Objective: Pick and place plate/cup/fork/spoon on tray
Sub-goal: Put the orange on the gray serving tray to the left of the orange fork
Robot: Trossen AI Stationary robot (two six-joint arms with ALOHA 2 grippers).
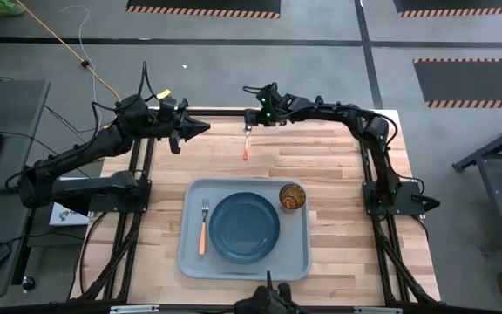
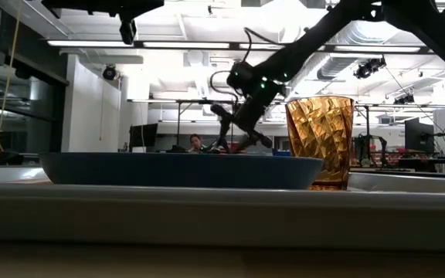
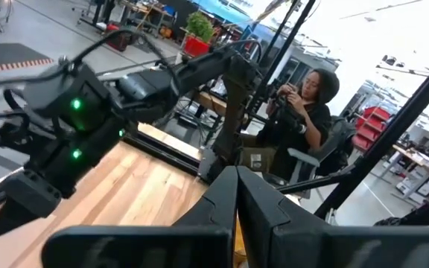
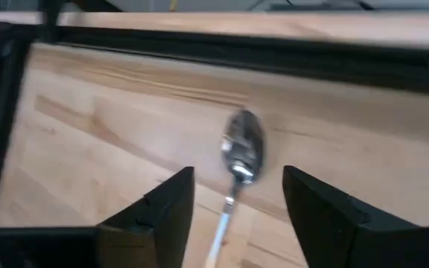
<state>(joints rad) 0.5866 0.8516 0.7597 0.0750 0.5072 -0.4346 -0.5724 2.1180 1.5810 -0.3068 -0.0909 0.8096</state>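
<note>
The spoon (image 1: 247,141) lies flat on the wooden table near its far edge, silver bowl (image 4: 243,144) toward the far edge, orange handle toward the tray. My right gripper (image 4: 238,184) is open just above it, one finger on each side of the spoon's neck, touching nothing; it also shows in the high view (image 1: 249,120) and the low view (image 2: 238,123). My left gripper (image 1: 200,127) is shut and empty, held above the table's far left. The grey-blue tray (image 1: 192,258) holds the blue plate (image 1: 245,228), the amber cup (image 1: 292,197) and the fork (image 1: 204,228).
A black frame rail (image 4: 222,50) runs along the table's far edge just beyond the spoon. Bare wood lies between the spoon and the tray. A seated person (image 3: 304,104) is in the room behind the table.
</note>
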